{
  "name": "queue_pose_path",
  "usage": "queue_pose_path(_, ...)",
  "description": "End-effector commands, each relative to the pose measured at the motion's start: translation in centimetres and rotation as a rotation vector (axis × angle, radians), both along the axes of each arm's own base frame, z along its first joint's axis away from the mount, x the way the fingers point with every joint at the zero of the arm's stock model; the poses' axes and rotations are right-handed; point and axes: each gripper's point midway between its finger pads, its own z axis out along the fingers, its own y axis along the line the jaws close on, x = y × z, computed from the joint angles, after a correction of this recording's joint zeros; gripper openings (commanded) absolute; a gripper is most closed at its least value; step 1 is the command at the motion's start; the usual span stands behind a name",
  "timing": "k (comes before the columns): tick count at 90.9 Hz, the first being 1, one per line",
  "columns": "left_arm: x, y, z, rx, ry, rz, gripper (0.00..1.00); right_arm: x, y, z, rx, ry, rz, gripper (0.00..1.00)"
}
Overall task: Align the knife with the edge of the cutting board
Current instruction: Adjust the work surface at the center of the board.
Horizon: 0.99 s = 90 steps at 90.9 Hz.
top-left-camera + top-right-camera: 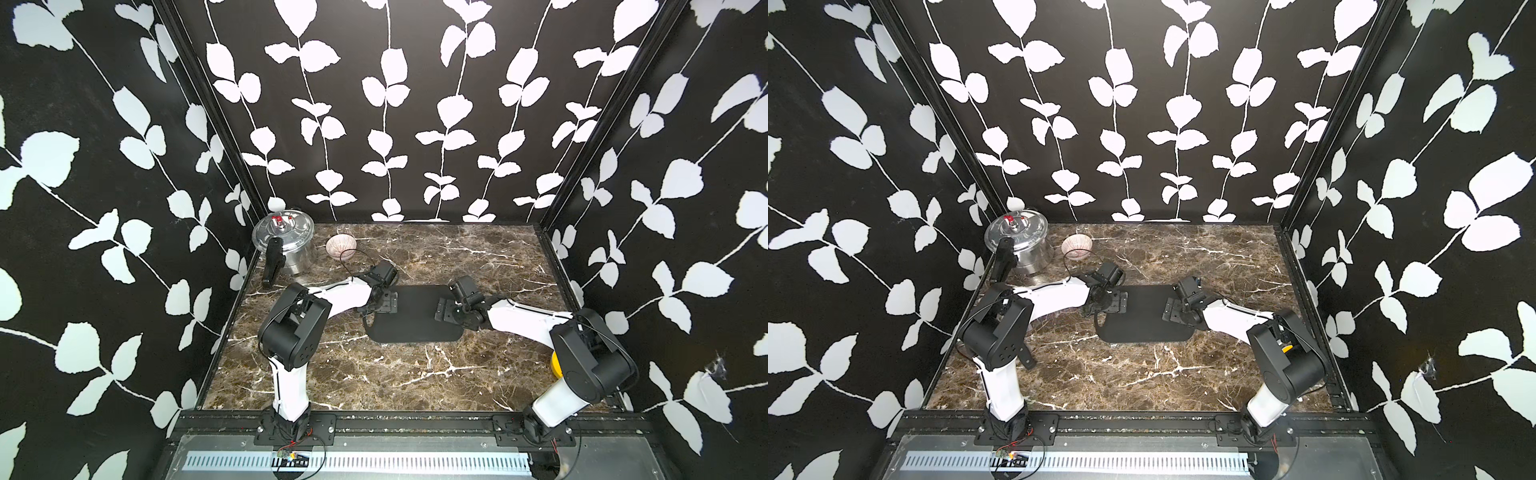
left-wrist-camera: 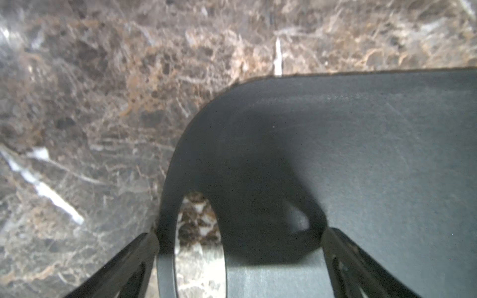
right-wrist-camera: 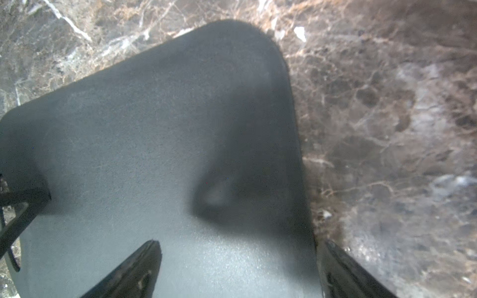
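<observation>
Left claw (image 2: 238, 232), spread and empty, hangs over the hole end of the cutting board (image 1: 415, 316), lying long-axis left-right on the counter (image 1: 415, 382), right claw (image 3: 238, 242) equally open over its right end; the knife shows only its black handle end beside the left arm, so the left arm is nearer.

cutting board (image 1: 415, 320): matte black | bench (image 1: 415, 374): brown marble, white veins | walls (image 1: 374, 124): black, white leaf-vine print | pot (image 1: 286, 232): shiny silver | bowl (image 1: 341, 246): pale pink, fine stripes
</observation>
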Motion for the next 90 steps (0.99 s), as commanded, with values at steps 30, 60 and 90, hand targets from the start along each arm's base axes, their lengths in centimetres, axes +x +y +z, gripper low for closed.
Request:
queue_pose_path(30,-0.3,-0.4,0.4,-0.013,0.028,-0.029,0.99,-0.9,1.6,0.3,0.023,0.049,0.027,0.98)
queue_pose_path(60,0.9,4.3,7.7,0.065,-0.124,0.017,0.98,1.8,-0.5,6.7,-0.098,-0.155,0.031,0.99)
queue_pose_path(90,-3.6,15.7,11.2,0.204,-0.116,0.306,0.98,1.3,2.4,9.0,-0.053,-0.243,0.207,0.99)
